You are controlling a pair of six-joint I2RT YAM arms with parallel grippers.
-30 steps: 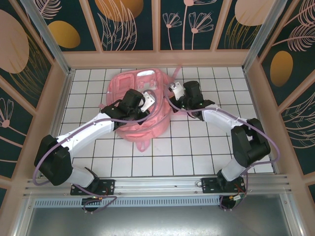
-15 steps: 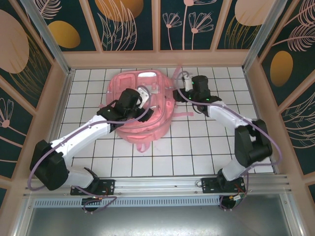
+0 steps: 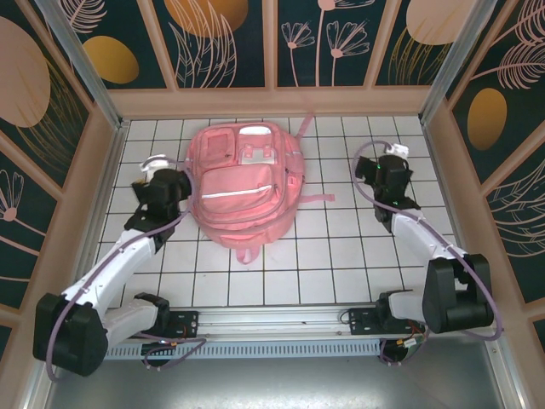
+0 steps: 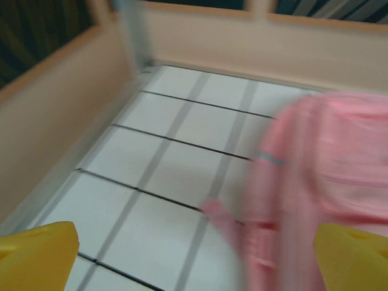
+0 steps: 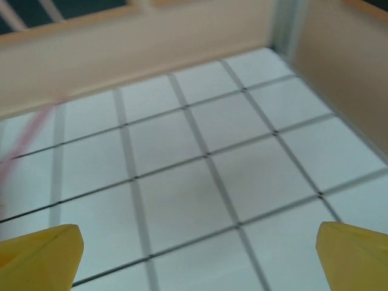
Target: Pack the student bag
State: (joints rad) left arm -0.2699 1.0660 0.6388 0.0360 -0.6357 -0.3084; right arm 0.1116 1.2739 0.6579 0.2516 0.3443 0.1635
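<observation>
Two claws flank the large soft pink fabric backpack lying flat on the white tiled counter, seen from above: left claw at its nine o'clock, right claw at three. Left wrist: yellow fingertips spread, released; backpack at three o'clock. Right wrist: fingertips spread, released.

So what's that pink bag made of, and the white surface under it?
The student bag looks like soft matte fabric: it sags, creases and has seamed pockets. Its pale stripe seems a shinier tape. The table looks like a smooth, hard white surface with dark grid lines, tile or printed board; I cannot tell which.
</observation>
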